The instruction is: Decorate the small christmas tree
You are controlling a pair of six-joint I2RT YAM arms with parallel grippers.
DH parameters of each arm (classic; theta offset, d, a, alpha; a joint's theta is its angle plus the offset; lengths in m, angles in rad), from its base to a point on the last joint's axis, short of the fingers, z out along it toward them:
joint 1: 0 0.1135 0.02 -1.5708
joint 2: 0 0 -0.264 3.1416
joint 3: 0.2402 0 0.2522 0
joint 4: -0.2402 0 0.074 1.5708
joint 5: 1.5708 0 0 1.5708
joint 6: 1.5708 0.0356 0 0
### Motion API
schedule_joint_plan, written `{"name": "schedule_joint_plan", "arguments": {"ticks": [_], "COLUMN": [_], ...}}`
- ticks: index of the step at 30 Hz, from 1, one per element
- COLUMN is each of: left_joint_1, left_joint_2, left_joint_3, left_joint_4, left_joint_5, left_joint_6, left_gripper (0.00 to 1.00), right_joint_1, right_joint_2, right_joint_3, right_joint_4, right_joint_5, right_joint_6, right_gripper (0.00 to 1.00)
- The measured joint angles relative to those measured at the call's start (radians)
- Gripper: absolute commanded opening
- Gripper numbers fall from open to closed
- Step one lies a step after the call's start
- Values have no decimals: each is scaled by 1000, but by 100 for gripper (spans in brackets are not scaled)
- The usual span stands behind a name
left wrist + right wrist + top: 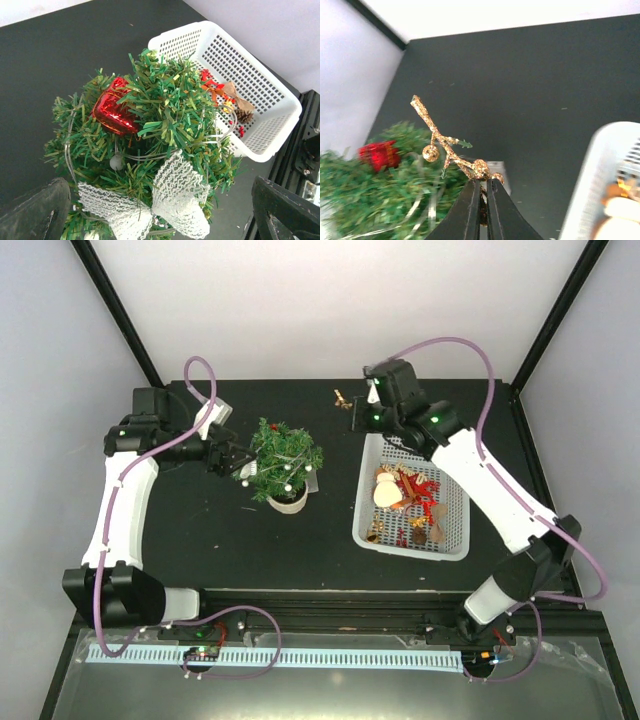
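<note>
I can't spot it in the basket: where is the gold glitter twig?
Top view: the gold glitter twig is pinched in the right gripper, beyond the basket's far left corner, right of the small christmas tree.

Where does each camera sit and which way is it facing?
Top external: above and behind the bases, looking down; both arms, small christmas tree left, white basket right.
Left wrist: faces across the tree to the basket; open left hand, fingers at bottom corners.
Right wrist: faces past the shut right hand, gripping a gold twig, toward the tree.
Both wrist views share the red gift ornament.
</note>
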Motion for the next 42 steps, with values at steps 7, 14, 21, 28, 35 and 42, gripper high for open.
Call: {"name": "schedule_joint_plan", "arguments": {"ticks": [7,14,21,28,35,42], "left_joint_1": [13,24,27,27,27,27], "left_joint_2": [-23,-24,-24,-24,-24,-35], "left_joint_3": [0,-12,-16,-27,-33,-50], "left_joint_4": [23,37,40,43,45,55], "left_joint_5": [-14,-21,-21,-21,-21,-21], "left_joint_6": [-13,-16,-16,-16,-16,-16], "left_gripper": [99,99,99,99,99,99], "right_joint_1": [57,109,137,136,136,136], "right_joint_2": [167,323,336,275,258,273], "right_joint_3": [156,338,357,264,252,274], "right_joint_4": [-3,-45,-82,-83,-77,-80], "right_joint_5": [-212,-347,-402,-412,-428,-430], "right_joint_6": [-1,2,11,35,69,105], "right_gripper": [8,9,9,9,9,10]}}
